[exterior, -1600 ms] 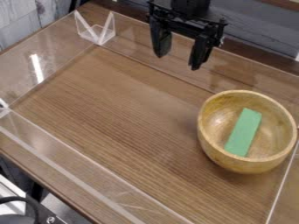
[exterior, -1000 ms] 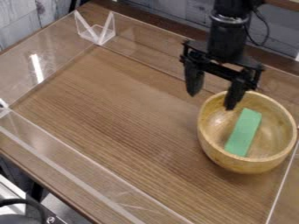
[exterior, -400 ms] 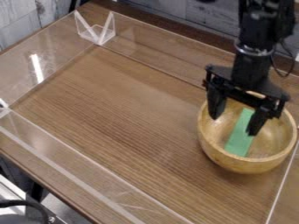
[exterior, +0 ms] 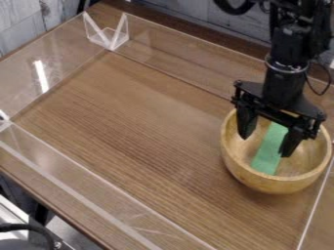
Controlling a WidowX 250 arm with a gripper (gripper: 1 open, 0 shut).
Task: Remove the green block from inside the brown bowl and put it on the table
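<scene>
The brown bowl [exterior: 248,171] sits on the table [exterior: 131,117] at the right, well away from the front edge. The green block [exterior: 271,155] lies slanted inside it, its upper end partly hidden behind my gripper. My gripper [exterior: 275,135] points straight down and hangs open just above the bowl, its black fingers [exterior: 247,123] straddling the block's upper end. Nothing is held between the fingers.
Low clear plastic walls [exterior: 78,186] edge the tabletop. A clear plastic piece [exterior: 104,31] stands at the back left corner. The bowl lies close to the right wall.
My gripper has travelled from the back of the table to the right and down, ending over the bowl with its fingers around the block's upper end. It stayed open throughout.
</scene>
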